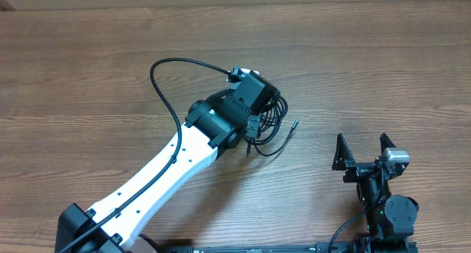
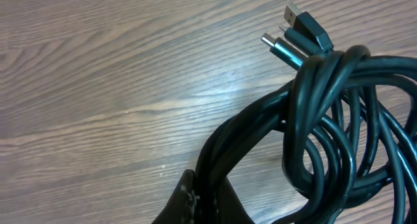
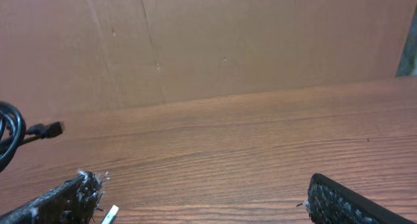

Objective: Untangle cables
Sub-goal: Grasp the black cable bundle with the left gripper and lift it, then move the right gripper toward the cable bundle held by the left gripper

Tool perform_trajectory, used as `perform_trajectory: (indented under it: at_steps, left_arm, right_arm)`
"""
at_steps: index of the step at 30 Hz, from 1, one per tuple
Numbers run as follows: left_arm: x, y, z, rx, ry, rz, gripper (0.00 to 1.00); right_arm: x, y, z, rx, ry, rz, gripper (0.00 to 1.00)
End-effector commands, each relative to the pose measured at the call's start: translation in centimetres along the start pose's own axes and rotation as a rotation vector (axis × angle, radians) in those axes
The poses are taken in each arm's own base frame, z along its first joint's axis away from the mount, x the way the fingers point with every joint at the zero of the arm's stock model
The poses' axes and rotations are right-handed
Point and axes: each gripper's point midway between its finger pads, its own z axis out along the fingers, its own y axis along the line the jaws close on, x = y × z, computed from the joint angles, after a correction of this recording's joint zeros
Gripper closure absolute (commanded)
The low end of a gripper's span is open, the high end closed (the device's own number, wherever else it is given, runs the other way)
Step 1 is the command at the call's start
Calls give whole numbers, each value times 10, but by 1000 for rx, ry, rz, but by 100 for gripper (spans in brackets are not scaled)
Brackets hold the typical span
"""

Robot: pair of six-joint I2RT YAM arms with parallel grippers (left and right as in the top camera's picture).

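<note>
The cables (image 1: 271,124) are a bundle of thin black cords held up above the wooden table (image 1: 88,76) by my left gripper. In the left wrist view the looped bundle (image 2: 326,146) fills the right side, with a teal-tipped plug (image 2: 279,49) and a black USB plug (image 2: 305,25) sticking out at the top. My left gripper (image 2: 212,195) is shut on several strands of the bundle. A loose plug end (image 1: 294,123) points right. My right gripper (image 1: 362,148) is open and empty, near the front right. Its wrist view shows a cable loop (image 3: 8,136) and a plug (image 3: 45,129) at far left.
A thicker black wire (image 1: 169,76) arcs from the left arm's wrist over the table; it belongs to the arm. A brown cardboard wall (image 3: 208,42) stands behind the table's far edge. A small white tip (image 3: 109,215) shows by the right gripper's left finger.
</note>
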Motion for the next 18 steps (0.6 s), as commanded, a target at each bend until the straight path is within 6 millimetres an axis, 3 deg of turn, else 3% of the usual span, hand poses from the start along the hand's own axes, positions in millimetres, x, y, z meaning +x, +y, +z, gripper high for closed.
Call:
perform_trajectory:
  at_steps: [1, 10, 18]
  left_arm:
    - [-7, 2, -11, -12, -34, 9, 96]
    - [-2, 5, -11, -22, -14, -7, 96]
    - [1, 7, -11, -29, 1, -17, 96]
  right_arm:
    - [1, -3, 0, 11, -6, 5, 0]
    - [1, 11, 0, -65, -2, 21, 0]
    - [-3, 23, -2, -137, 10, 199, 0]
